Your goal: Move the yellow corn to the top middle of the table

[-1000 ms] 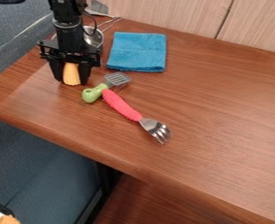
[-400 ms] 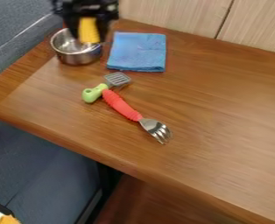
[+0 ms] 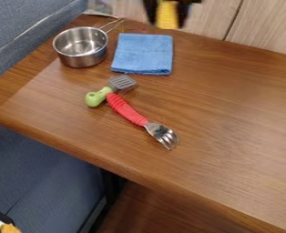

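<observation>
At the top edge of the camera view, right of centre, the black gripper [image 3: 167,13] is shut on the yellow corn [image 3: 166,16]. The corn hangs upright between its two fingers, raised above the back edge of the brown wooden table [image 3: 231,91], in front of the pale wall panels. Most of the gripper is cut off by the view's top edge.
A steel saucepan [image 3: 79,48] stands at the back left, beside a folded blue cloth [image 3: 142,53]. Nearer the middle lie a green-handled spatula [image 3: 99,96] and a red-handled fork [image 3: 127,110]. Wall panels [image 3: 267,27] border the table's back.
The gripper has lifted the corn from the table's left part and carried it up and to the right, past the saucepan and cloth. The saucepan has come into full view.
</observation>
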`<state>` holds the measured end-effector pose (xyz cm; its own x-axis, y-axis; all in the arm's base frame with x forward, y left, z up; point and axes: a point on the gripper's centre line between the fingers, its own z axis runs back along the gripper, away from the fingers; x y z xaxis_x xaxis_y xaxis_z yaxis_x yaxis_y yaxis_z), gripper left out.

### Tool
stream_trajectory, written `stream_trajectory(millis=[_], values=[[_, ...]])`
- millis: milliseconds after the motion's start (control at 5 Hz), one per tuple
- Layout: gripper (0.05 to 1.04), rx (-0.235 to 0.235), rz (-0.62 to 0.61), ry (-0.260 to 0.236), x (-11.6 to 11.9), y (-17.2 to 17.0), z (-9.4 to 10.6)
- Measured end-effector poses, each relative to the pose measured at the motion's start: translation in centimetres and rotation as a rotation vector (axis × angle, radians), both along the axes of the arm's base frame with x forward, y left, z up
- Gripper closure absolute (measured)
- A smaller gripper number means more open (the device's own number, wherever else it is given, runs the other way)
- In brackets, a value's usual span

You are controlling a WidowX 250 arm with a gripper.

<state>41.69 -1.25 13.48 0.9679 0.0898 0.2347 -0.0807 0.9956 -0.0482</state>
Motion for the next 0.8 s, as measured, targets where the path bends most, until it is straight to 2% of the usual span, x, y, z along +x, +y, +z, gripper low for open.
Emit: stream_trajectory(millis=[200, 400, 600, 800], values=[[0.410, -0.022, -0.040, 0.026, 2.6, -1.9, -3.0], [0.410, -0.028, -0.064, -0.003, 5.0, -2.4, -4.7], [0.410, -0.047, -0.100, -0.010, 6.5, -2.9, -6.7], [0.410, -0.054, -0.118, -0.005, 7.2, -3.1, -7.2]])
